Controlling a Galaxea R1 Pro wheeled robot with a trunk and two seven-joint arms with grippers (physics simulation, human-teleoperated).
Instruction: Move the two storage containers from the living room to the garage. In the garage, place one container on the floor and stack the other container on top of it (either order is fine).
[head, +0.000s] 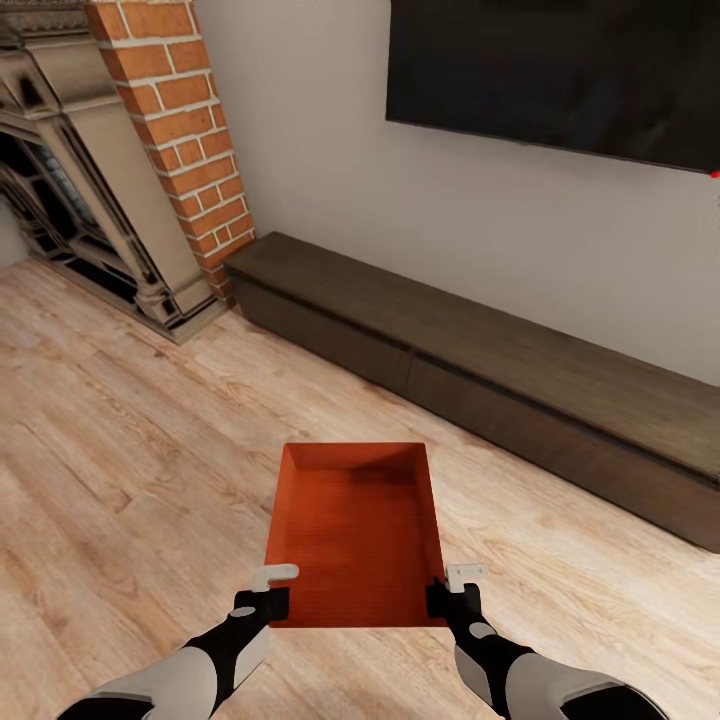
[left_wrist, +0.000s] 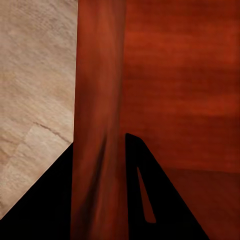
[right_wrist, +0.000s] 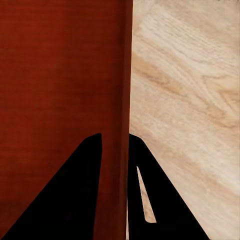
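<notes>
One orange-red storage container (head: 355, 530), open-topped and empty, is held out in front of me over the light wood plank floor (head: 110, 450) of the living room. My left gripper (head: 268, 598) is shut on its left wall near the close corner; the wall (left_wrist: 97, 125) runs between the dark fingers (left_wrist: 145, 190). My right gripper (head: 452, 596) is shut on the right wall (right_wrist: 116, 150) in the same way. The second container is out of view.
A long, low dark wood cabinet (head: 480, 370) runs along the grey wall ahead, under a black screen (head: 560, 75). A brick column (head: 180, 130) and a dark ornate fireplace (head: 90, 190) stand at the left. Open plank floor lies to the left and right of the container.
</notes>
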